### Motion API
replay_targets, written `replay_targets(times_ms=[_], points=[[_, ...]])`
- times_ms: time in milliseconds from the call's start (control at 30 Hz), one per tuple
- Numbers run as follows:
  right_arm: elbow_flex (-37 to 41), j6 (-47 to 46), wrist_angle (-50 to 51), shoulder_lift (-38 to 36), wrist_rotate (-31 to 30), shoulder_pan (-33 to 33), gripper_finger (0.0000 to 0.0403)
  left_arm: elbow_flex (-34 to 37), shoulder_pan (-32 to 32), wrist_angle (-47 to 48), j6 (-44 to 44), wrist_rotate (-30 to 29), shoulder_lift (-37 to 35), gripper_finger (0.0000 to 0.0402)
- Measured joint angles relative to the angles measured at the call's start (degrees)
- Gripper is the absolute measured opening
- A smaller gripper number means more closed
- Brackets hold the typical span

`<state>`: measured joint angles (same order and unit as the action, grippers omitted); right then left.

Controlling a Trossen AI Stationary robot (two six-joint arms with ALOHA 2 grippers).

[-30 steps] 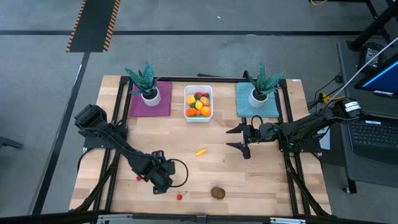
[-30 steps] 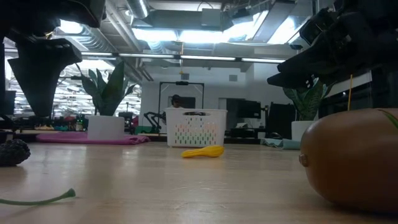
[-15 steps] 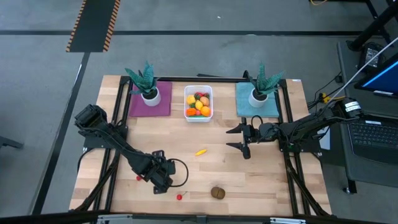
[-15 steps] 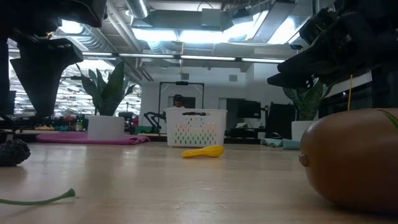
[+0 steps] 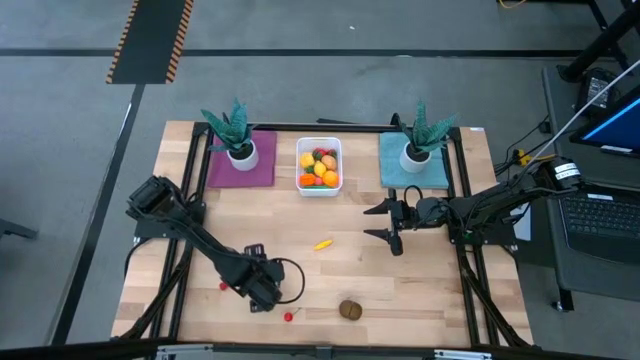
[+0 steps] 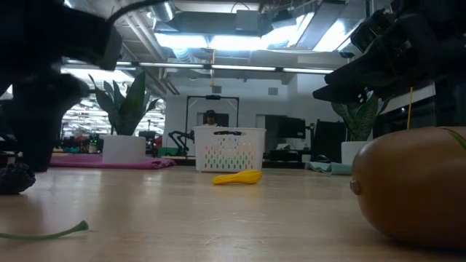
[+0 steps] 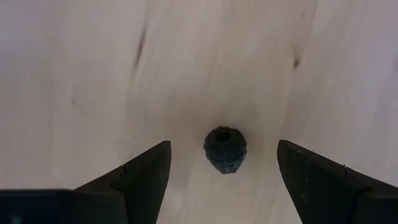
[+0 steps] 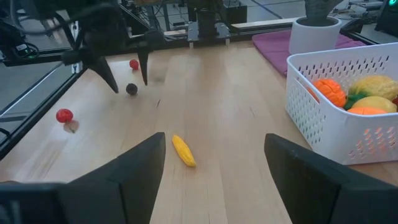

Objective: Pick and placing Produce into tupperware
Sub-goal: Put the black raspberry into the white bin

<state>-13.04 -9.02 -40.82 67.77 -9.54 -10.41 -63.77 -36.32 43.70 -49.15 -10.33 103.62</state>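
A small dark bumpy berry (image 7: 225, 149) lies on the wooden table. My left gripper (image 7: 222, 163) points down over it, open, one finger on each side and clear of it. The right wrist view shows the same gripper (image 8: 127, 73) just above the berry (image 8: 131, 89). The white tupperware (image 5: 299, 165) at the far middle holds orange, yellow, red and green produce. A yellow piece (image 5: 323, 243), a brown kiwi (image 5: 350, 309) and two small red fruits (image 5: 288, 317) (image 5: 222, 286) lie loose. My right gripper (image 5: 368, 222) waits open, right of centre.
Two teal plants in white pots stand on a purple mat (image 5: 241, 170) and a teal mat (image 5: 412, 172) beside the tub. A black frame (image 5: 186, 240) runs along the table's sides. The brown kiwi (image 6: 415, 185) fills the low view's right. A green stem (image 6: 44, 234) lies near.
My left gripper has come down toward the dark berry, staying open; it shows blurred in the low view. The berry and the other produce lie where they were.
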Motion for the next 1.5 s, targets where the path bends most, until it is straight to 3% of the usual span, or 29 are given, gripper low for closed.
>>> replay_targets(times_ms=[567, 1033, 1500], points=[[0.00, -1.50, 0.02, 0.00, 0.00, -0.01, 0.0275, -0.11, -0.02, -0.37, -1.37, 0.68, 2.31, 0.0276], [0.00, -1.46, 0.02, 0.00, 0.00, -0.01, 0.0275, -0.02, -0.07, -2.81, -1.81, 0.32, 2.44, 0.0156], [0.00, -1.46, 0.02, 0.00, 0.00, -0.02, 0.0275, 0.00, -0.02, -2.94, -3.26, -1.28, 2.48, 0.0084]])
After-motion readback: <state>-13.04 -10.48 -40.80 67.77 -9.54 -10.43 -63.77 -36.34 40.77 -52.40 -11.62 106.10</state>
